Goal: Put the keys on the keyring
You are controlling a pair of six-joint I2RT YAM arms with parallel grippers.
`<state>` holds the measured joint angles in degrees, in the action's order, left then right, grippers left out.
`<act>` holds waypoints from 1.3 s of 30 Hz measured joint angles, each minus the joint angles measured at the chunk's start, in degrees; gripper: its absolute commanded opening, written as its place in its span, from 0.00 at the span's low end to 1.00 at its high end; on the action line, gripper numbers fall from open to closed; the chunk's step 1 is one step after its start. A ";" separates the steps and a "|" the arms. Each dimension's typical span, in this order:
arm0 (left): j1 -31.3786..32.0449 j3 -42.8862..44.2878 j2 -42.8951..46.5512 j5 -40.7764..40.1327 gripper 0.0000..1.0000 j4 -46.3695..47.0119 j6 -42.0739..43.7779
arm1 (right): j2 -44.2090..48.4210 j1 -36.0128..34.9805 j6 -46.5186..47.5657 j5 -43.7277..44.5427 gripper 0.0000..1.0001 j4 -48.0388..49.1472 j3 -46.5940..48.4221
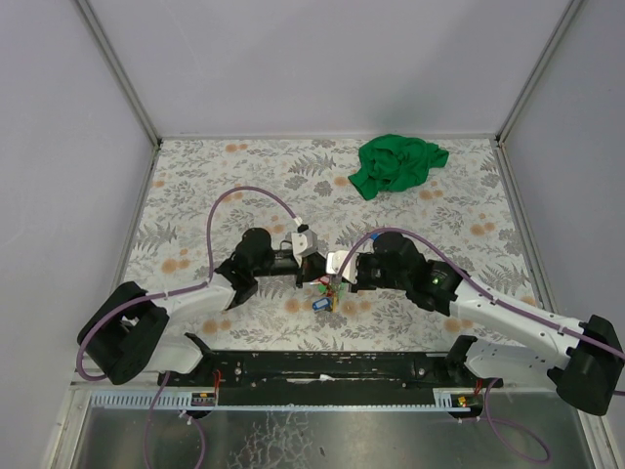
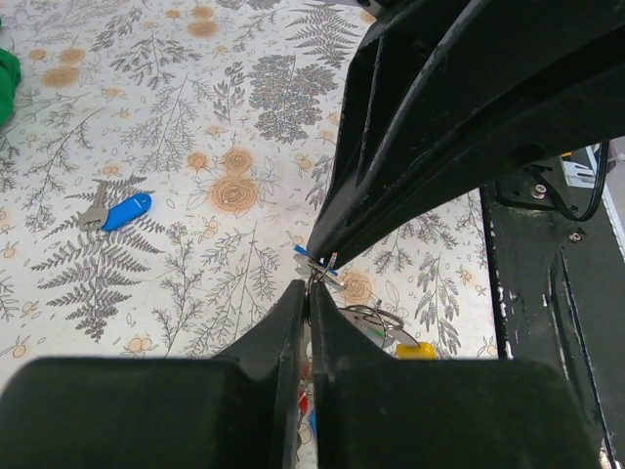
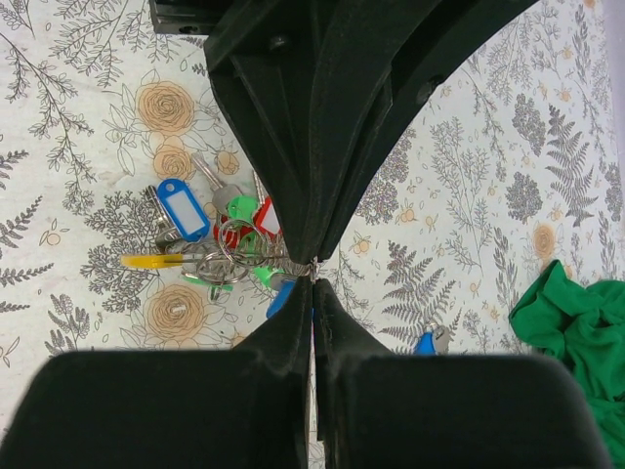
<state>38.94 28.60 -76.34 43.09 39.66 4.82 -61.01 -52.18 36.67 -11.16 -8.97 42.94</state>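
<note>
The table has a pale surface printed all over with grey ferns and orange blossoms. Plain lavender-grey walls close it in: a back wall, a left wall and a right wall, joined at the far corners by slanting aluminium posts. A crumpled green cloth lies near the far right corner. The light is even, the shadows soft

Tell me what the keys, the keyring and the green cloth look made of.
Keys: glossy coloured heads, likely plastic; dull grey blades, likely metal.
Keyring: thin silvery wire with glints, apparently metal.
Green cloth: matte, crumpled in soft folds, so fabric; kind unclear.
</note>
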 measured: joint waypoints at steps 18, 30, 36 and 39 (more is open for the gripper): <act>1.16 -5.88 3.48 -15.15 0.00 11.26 -15.02 | 2.45 0.00 -2.82 1.07 0.00 7.67 -2.99; 3.54 -11.54 3.45 -25.88 0.00 20.65 -20.00 | 0.79 0.00 -6.40 1.64 0.00 12.76 -5.01; 6.12 -12.57 3.45 -31.58 0.00 21.31 -18.84 | -0.20 0.00 -8.17 2.14 0.00 12.63 -4.94; 7.30 -13.49 3.45 -33.75 0.00 22.51 -17.62 | -0.68 0.00 -8.90 2.05 0.00 11.69 -4.48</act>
<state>46.24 15.11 -72.88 9.34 62.17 -12.80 -61.69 -52.18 27.77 -9.10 2.72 38.46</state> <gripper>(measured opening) 0.008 0.010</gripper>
